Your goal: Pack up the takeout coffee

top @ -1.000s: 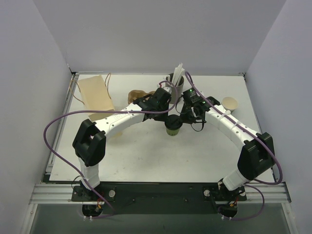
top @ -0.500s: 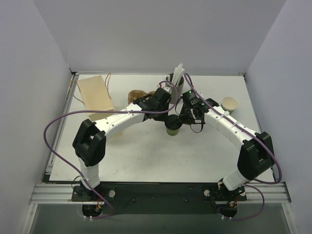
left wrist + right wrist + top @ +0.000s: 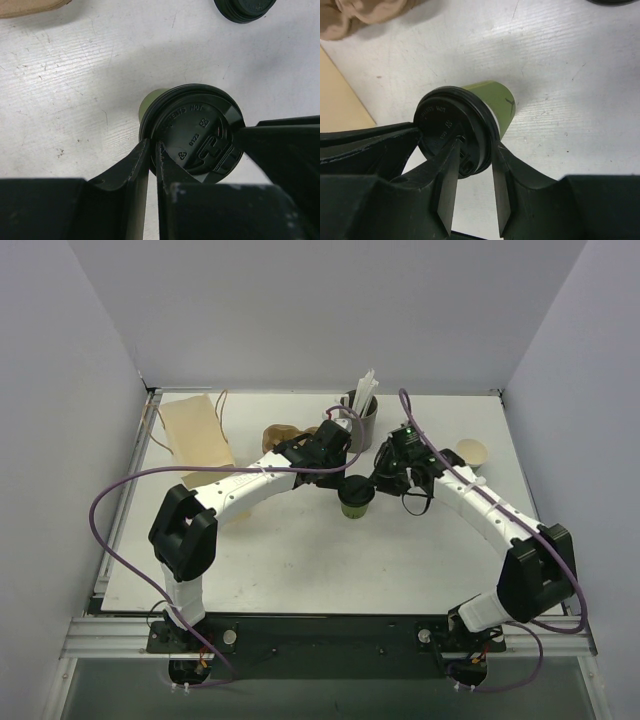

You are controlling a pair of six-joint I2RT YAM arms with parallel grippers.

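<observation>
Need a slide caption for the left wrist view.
Left pincer clamps the rim of the black lid seated on the green paper cup, on a scuffed white table.

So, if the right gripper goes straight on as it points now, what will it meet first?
The lid on the cup: its rim sits between the fingers of the right gripper, so any advance would likely press on it at once.
</observation>
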